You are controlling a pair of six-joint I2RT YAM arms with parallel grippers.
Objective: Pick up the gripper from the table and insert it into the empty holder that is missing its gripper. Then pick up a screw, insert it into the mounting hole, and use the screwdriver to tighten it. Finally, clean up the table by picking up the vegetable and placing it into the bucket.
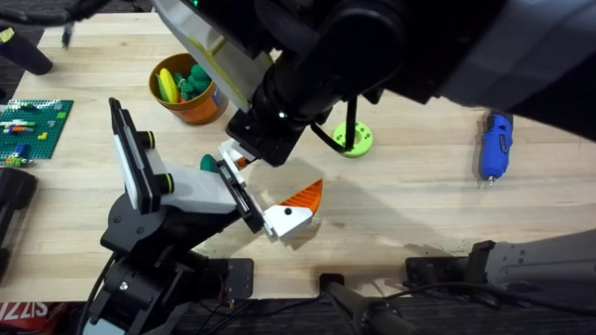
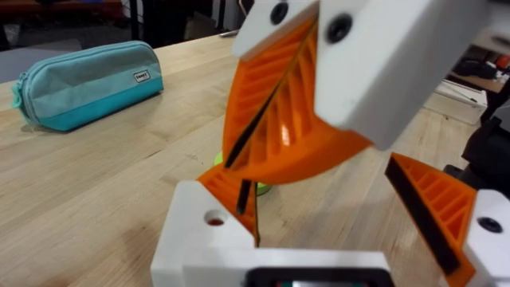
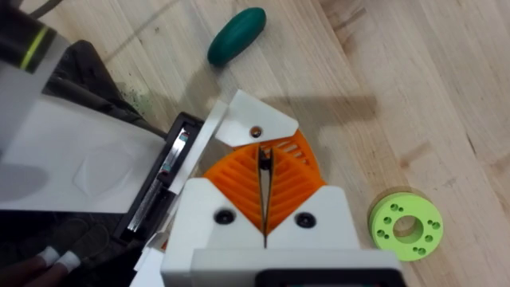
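A small dark screw is pinched between the orange pads of my right gripper point(image 3: 264, 159), which is shut on it. The small white gripper piece with its short orange tip sits against the black jaw rail point(image 3: 171, 171) of the holder point(image 1: 200, 191) on the left arm. In the left wrist view the piece point(image 2: 203, 235) stands at one end of the rail, and the broad orange wedge finger point(image 2: 434, 207) stands far off at the other end. My left gripper point(image 1: 265, 186) is open. A green vegetable point(image 1: 207, 162) lies beside the holder. The blue screwdriver point(image 1: 495, 144) lies at the far right.
An orange bucket point(image 1: 191, 93) holding yellow and green items stands behind the holder. A lime-green disc point(image 1: 354, 140) lies mid-table. A green brick plate point(image 1: 33, 126) sits at the left edge. A teal pencil case point(image 2: 88, 84) lies farther off on the table point(image 1: 419, 186).
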